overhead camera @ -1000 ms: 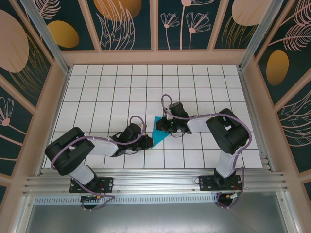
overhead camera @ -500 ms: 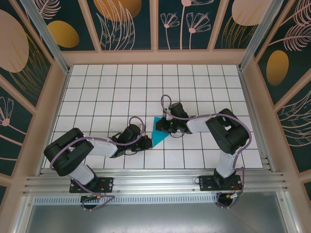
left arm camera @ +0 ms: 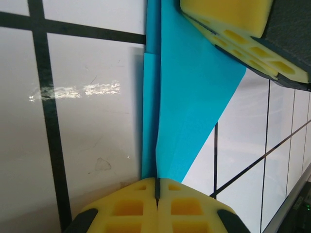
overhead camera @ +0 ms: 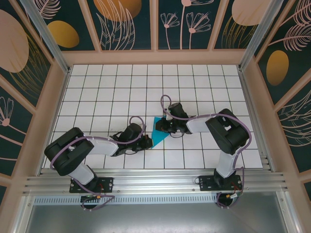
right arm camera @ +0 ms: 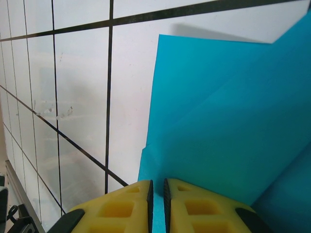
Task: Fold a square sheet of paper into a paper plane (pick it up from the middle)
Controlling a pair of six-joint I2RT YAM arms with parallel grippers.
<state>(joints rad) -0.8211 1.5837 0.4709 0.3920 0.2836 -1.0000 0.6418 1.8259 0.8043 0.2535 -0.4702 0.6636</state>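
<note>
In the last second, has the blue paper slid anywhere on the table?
No. The folded teal paper covers the same white tiles, edges crossing the same grid lines.

A white floor of square tiles with dark grout lines is boxed in by pale wooden framing. The dark teal wall panels are printed with peach and gold leaves and flowers. An aluminium rail is run along the near edge, and a bit of soft glare is picked up on the glossy tiles.

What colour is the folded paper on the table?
The paper is plain teal-blue; the right wrist view shows it best.
</note>
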